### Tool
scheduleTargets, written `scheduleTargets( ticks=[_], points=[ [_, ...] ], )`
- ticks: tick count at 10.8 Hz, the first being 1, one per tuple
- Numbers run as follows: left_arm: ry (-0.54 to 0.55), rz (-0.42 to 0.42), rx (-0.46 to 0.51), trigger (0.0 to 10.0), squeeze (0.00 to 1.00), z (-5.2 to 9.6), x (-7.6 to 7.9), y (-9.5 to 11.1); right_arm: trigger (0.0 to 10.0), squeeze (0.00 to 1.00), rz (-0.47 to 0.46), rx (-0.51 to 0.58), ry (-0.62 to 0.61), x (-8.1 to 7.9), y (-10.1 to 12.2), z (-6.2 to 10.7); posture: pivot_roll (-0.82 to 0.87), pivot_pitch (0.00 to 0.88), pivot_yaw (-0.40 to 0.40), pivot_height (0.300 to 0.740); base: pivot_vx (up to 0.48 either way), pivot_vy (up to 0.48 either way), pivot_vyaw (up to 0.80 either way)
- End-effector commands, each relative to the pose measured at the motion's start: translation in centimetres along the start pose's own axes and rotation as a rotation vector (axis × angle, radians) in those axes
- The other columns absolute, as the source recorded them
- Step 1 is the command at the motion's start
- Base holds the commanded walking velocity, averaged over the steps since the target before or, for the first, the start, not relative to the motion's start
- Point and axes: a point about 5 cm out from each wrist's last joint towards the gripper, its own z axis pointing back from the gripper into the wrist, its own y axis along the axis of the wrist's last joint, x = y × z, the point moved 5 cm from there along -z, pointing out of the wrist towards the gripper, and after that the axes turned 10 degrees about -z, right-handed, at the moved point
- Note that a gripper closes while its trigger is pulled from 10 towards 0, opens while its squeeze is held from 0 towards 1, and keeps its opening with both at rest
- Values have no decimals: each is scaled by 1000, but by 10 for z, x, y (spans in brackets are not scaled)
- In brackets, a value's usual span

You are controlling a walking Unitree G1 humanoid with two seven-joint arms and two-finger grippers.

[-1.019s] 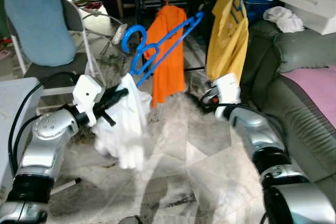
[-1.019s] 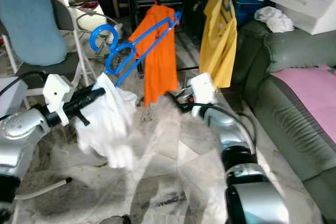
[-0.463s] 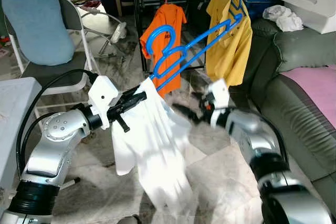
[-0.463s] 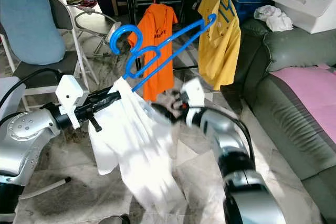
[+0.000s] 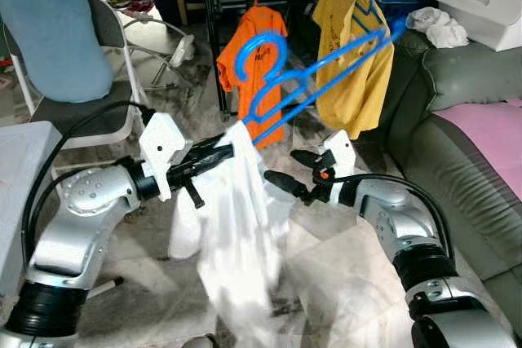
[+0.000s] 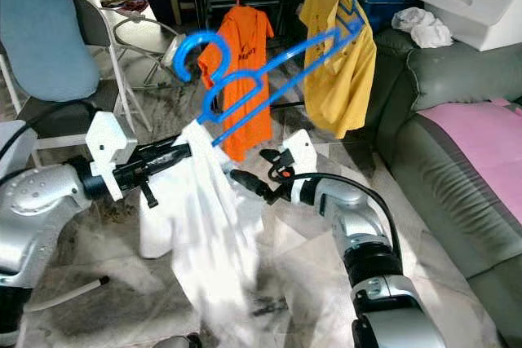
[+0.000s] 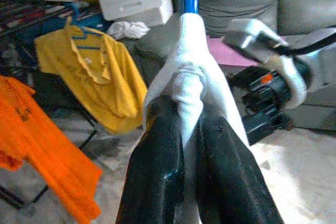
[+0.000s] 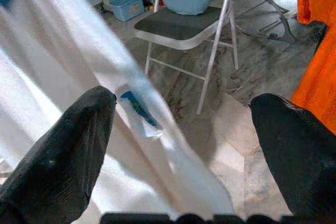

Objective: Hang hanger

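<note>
A blue plastic hanger (image 5: 314, 71) slants up to the right, its hook (image 5: 265, 50) in front of the orange shirt. From its lower end a white shirt (image 5: 241, 234) droops toward the floor. My left gripper (image 5: 222, 152) is shut on the shirt's bunched shoulder, where it wraps the hanger; the left wrist view shows both fingers (image 7: 157, 156) pinching white cloth (image 7: 190, 72). My right gripper (image 5: 287, 170) stands open just right of the shirt, apart from it. Its fingers (image 8: 58, 166) spread wide in the right wrist view, with blurred white cloth (image 8: 131, 129) ahead of them.
A black drying rack (image 5: 214, 6) at the back carries an orange shirt (image 5: 254, 79) and a yellow shirt (image 5: 347, 71). A grey sofa (image 5: 457, 112) with a pink cloth (image 5: 493, 132) lines the right. A folding chair with a blue cushion (image 5: 53, 30) stands at the left.
My left arm has lifted the hanger and swung its far end right, up toward the rack. The white shirt has unfurled and hangs longer. My right gripper has moved left to the shirt.
</note>
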Motion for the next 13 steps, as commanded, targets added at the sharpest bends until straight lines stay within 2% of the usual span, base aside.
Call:
scheduleTargets(
  ticks=[1, 3, 4, 6, 7, 8, 10, 11, 12, 13],
  points=[
    [-53, -36, 53, 0, 0, 0, 4, 21, 10000, 0, 0, -16, -15, 1, -4, -2, 43, 84, -31, 740, 0, 0, 0],
    [-77, -41, 80, 0, 0, 0, 7, 34, 10000, 0, -1, -19, -38, 4, -5, -4, 50, 83, -34, 740, 0, 0, 0],
    [-68, -51, 118, 0, 0, 0, 3, 48, 10000, 0, -7, -48, -60, 6, -12, -5, 50, 83, -34, 740, 0, 0, 0],
    [-44, -90, 133, 0, 0, 1, -8, 60, 10000, 0, -7, -148, -99, 13, -36, 1, 51, 83, -39, 740, 0, 0, 0],
    [-25, -99, 134, 0, 0, 3, -15, 63, 10000, 0, -29, -158, -121, 17, -41, 5, 50, 85, -39, 740, 0, 0, 0],
    [-16, -96, 117, 0, 0, 7, -18, 61, 0, 0, -40, -182, -156, 25, -47, 13, 50, 85, -36, 740, 0, 0, 0],
    [-24, -30, 53, 0, 0, 17, -6, 36, 0, 0, -54, -219, -291, 55, -52, 42, 45, 90, -39, 740, 0, 0, 0],
    [1, 12, 30, 0, 0, 23, -8, 25, 0, 0, -58, -211, -335, 65, -48, 53, 45, 90, -39, 740, 0, 0, 0],
    [19, 23, -22, 0, 0, 31, -9, 9, 0, 0, -56, -184, -395, 78, -37, 64, 35, 94, -40, 740, 0, 0, 0],
    [49, 72, -46, 0, 0, 40, -10, -4, 0, 0, -39, -121, -497, 97, -12, 77, 30, 95, -39, 740, 0, 0, 0]
  ],
)
